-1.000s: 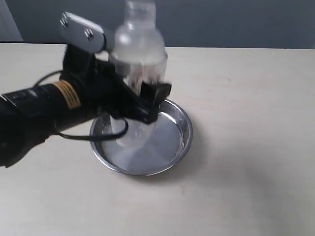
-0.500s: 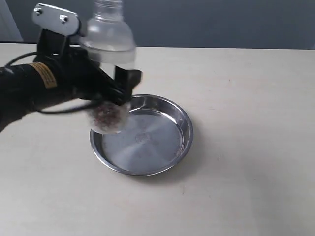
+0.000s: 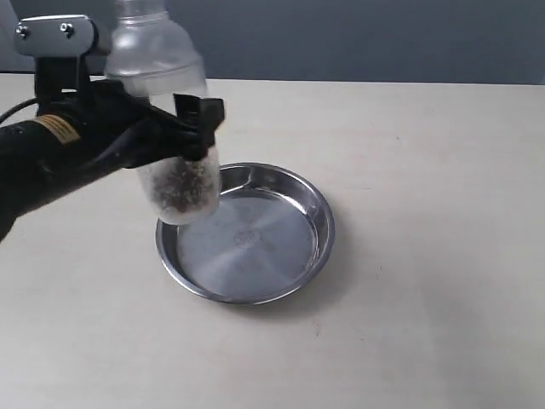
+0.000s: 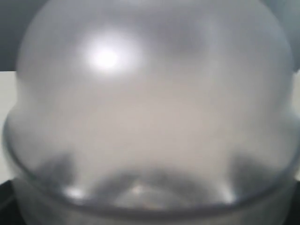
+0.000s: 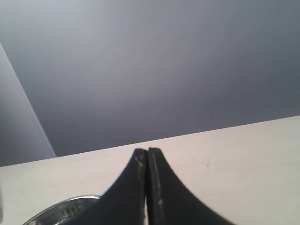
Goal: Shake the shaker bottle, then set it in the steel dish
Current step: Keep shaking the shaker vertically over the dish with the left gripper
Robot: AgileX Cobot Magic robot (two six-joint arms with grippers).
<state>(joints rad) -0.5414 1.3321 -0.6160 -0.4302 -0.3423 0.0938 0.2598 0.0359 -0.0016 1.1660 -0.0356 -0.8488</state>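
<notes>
The frosted shaker bottle [image 3: 166,128] hangs in the air, tilted a little, brown granules settled at its base, above the left rim of the steel dish [image 3: 311,256]. My left gripper [image 3: 183,128] is shut on the bottle's middle, its arm reaching in from the left. In the left wrist view the bottle [image 4: 150,112] fills the picture as a blur and hides the fingers. My right gripper [image 5: 147,152] is shut with nothing in it, pointing over the table; a sliver of the steel dish [image 5: 61,211] shows beside it. It is not in the exterior view.
The pale table [image 3: 426,170] runs back to a dark grey wall [image 3: 383,38]. Nothing else stands on the table round the dish.
The left arm has swung the bottle left and upward, from over the dish's middle to above its left rim. The granules have dropped to the bottle's base.
</notes>
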